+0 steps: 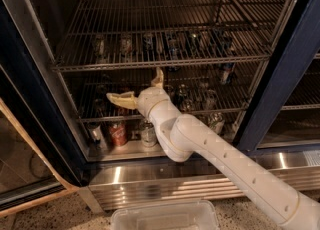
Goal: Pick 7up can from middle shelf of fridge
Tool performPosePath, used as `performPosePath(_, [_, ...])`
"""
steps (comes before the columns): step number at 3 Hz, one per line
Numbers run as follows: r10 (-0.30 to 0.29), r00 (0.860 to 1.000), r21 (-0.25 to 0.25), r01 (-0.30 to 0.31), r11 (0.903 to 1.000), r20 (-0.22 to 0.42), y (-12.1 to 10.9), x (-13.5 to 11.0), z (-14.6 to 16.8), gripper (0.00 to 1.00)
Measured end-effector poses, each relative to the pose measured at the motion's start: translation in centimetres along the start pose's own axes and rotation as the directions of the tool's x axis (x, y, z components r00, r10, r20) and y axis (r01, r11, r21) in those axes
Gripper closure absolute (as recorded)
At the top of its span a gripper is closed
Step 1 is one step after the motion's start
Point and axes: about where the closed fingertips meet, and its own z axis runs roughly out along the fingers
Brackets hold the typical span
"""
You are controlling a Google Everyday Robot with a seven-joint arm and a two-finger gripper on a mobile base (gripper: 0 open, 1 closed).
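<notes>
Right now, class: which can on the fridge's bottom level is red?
The red can, second from left, between two silvery cans. It stands just below the gripper, whose fingers are spread open inside the fridge.

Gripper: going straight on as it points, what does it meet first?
Open cream two-finger gripper points into the dim gap under the chrome wire-grid upper rack; way looks free, though its upper finger sits just below that rack's front rail. Depth unclear.
</notes>
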Motion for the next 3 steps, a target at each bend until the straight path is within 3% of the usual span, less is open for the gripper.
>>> performPosePath(2, [-0.008,1.0,-0.047,0.008,0.9989,0.013,-0.7,-1.1,4.5,0.0])
performPosePath(3, [-0.013,1.0,-0.086,0.012,0.9962,-0.011,-0.6,-1.1,7.1,0.0])
